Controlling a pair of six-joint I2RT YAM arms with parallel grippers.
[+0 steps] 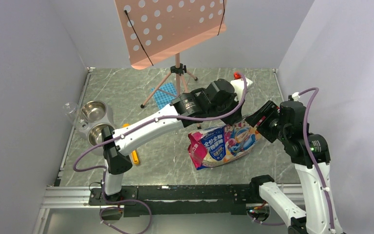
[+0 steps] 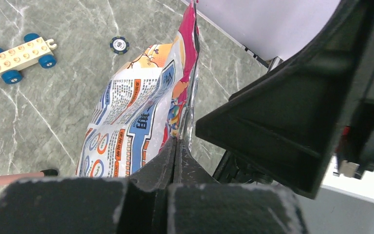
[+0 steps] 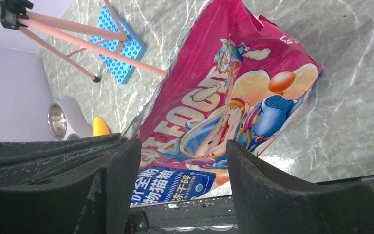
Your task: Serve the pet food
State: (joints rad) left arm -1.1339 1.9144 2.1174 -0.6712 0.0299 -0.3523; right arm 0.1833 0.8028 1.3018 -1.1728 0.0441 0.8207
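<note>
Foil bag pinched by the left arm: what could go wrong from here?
The left fingers pinch only a thin edge of the foil bag, so it may slip when lifted. The right fingers are open, giving no second hold. The bowls sit far across the table, so pet food could spill on the way.

A pink-and-blue bag (image 1: 224, 144) lies in the middle. Two shiny bowls (image 1: 94, 111) sit at the left. A pink stand (image 1: 173, 29) is up top, with a blue mat (image 1: 164, 95) by its legs.
</note>
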